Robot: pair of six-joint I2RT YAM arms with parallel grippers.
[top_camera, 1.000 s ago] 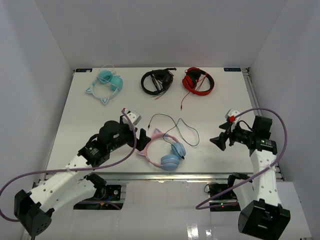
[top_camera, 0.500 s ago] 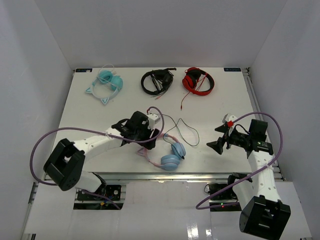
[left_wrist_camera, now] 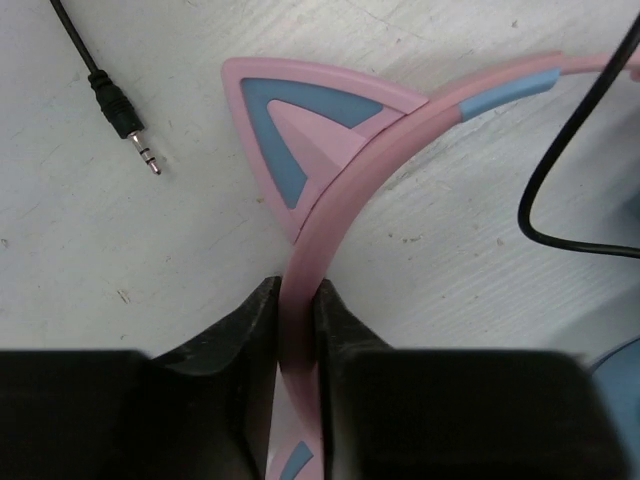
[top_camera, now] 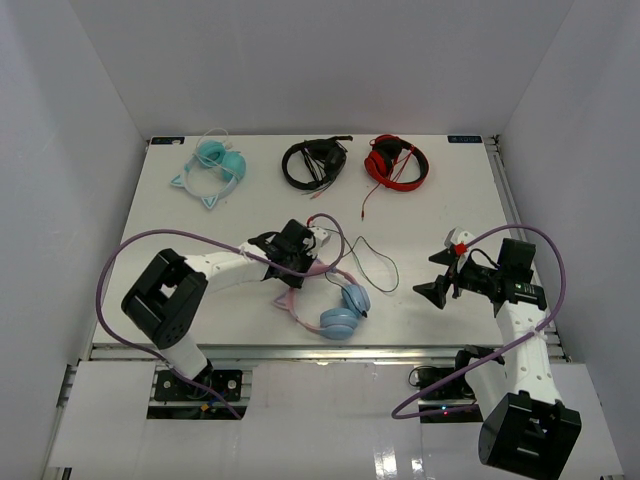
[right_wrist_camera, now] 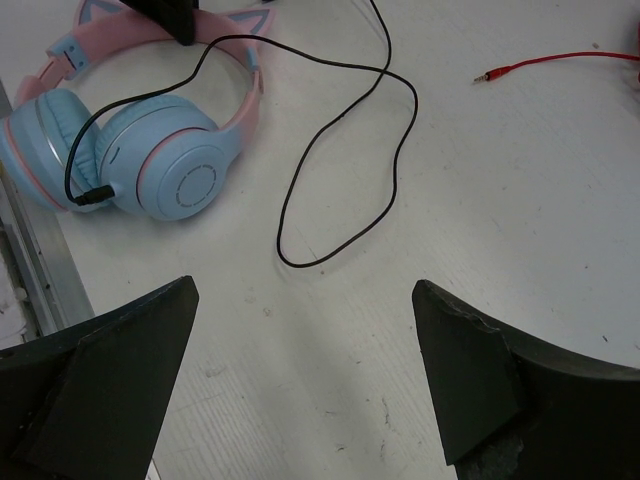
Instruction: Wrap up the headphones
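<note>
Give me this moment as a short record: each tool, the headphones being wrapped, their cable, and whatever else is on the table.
left tool: shut on the headband of the pink and blue headphones, beside a cat ear
right tool: open, holding nothing, above the table
cable: unwrapped, in loose loops on the table; one end plugged into an ear cup
plug: free end, lying on the table
far edge: teal headphones, black headphones, red headphones
wrap: not yet started
</note>
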